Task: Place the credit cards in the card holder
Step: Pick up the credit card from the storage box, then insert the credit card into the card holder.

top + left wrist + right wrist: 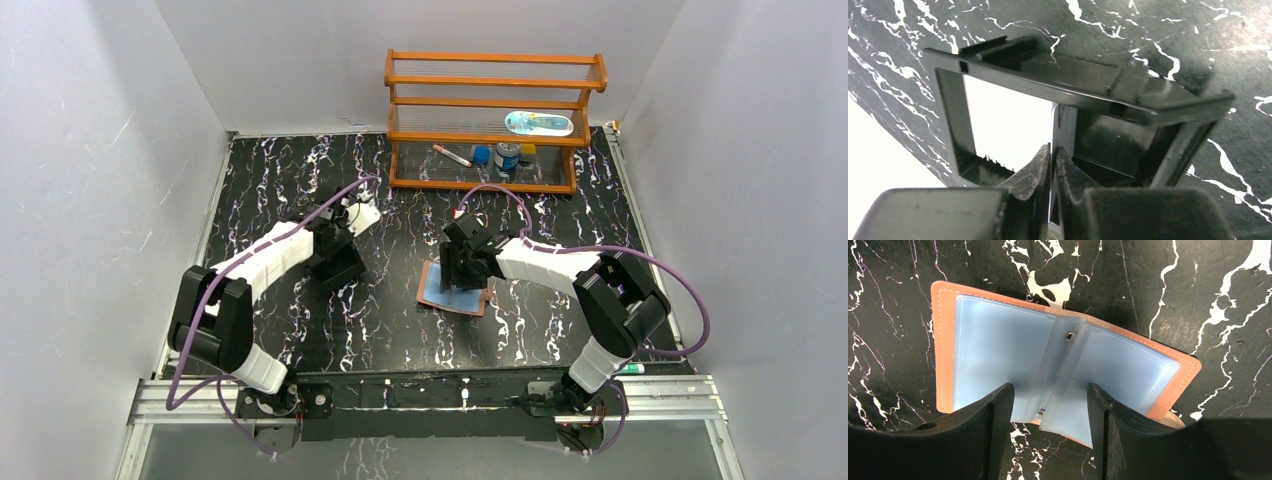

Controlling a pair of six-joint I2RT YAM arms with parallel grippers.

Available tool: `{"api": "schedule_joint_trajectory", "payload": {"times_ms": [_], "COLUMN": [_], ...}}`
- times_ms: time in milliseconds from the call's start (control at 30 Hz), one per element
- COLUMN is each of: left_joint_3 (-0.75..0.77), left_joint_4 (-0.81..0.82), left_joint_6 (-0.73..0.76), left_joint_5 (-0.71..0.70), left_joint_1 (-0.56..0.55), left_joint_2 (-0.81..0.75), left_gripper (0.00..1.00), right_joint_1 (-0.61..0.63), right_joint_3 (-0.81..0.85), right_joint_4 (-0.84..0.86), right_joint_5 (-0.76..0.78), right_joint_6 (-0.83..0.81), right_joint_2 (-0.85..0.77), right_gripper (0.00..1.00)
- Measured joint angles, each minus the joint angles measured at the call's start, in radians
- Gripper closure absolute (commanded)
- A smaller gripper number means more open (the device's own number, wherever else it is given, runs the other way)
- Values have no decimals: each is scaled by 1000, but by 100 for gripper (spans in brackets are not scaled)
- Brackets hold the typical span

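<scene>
The card holder (440,292) lies open and flat on the black marbled table, tan leather outside with pale blue clear pockets (988,350). My right gripper (1050,395) is open just above it, one finger on each side of its centre fold, and also shows in the top view (462,268). My left gripper (1054,160) reaches down into the black open-topped tray (1088,92). Its fingers are pressed together on a thin grey credit card (1064,125) seen nearly edge-on. From above the left gripper (336,252) hides the tray's contents. A glaring white patch fills the tray's left part.
A wooden rack (495,120) stands at the back, holding a marker, small bottles and a tube. White walls close in the table on the left, right and back. The arm bases sit on the rail at the near edge.
</scene>
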Motion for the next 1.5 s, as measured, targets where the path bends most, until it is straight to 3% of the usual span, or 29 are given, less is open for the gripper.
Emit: {"api": "schedule_joint_trajectory", "payload": {"times_ms": [267,467,767,1000,1233,1500], "left_joint_3": [76,188,313,387,206,-5], "left_joint_4": [-99,-186,-229,-212,-27,109], "left_joint_6": [-57,-178,-455,-763,-1121,-1330], "left_joint_5": [64,84,151,270,547,634], "left_joint_1": [0,0,0,0,-8,-84], "left_joint_2": [0,0,-59,-136,-230,-236], "left_gripper": [100,100,100,100,100,100], "right_joint_1": [0,0,0,0,-13,-16], "right_joint_3": [0,-2,-23,-29,-29,-18], "right_joint_4": [-1,-8,-22,-21,9,43], "right_joint_5": [-3,-23,-53,-83,-135,-168], "right_joint_6": [0,0,-1,-5,-8,-4], "right_joint_2": [0,-5,-54,-84,-86,-31], "right_gripper": [36,37,39,43,45,56]}}
